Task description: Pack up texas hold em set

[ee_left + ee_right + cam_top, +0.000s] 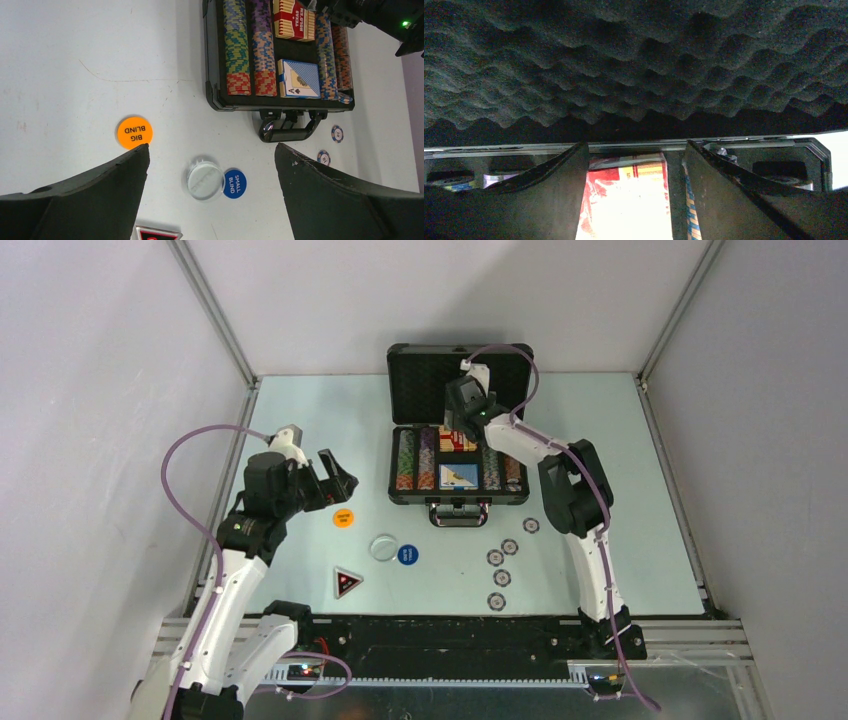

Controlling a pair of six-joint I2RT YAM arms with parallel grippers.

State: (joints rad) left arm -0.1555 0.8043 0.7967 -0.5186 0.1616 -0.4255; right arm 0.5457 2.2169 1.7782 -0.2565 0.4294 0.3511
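Briefcase (410,498), open at the table's far middle, with chip rows (239,50) and red card box (292,20) inside; right gripper (636,150) hangs over that box, jaws apart, and left gripper (211,147) is likewise spread above the buttons (134,132). Loose chips (495,557) near the handle (458,516), probably thin, hard and slippery, lie apart, allowing an edge pinch.

Foam lid (624,60) close ahead of your right claw (636,145), bare table (330,410) left of the case (392,468) free for your left claw (211,147), buttons (343,518) and loose chips (502,578) dotting the near table by the handle (459,514).
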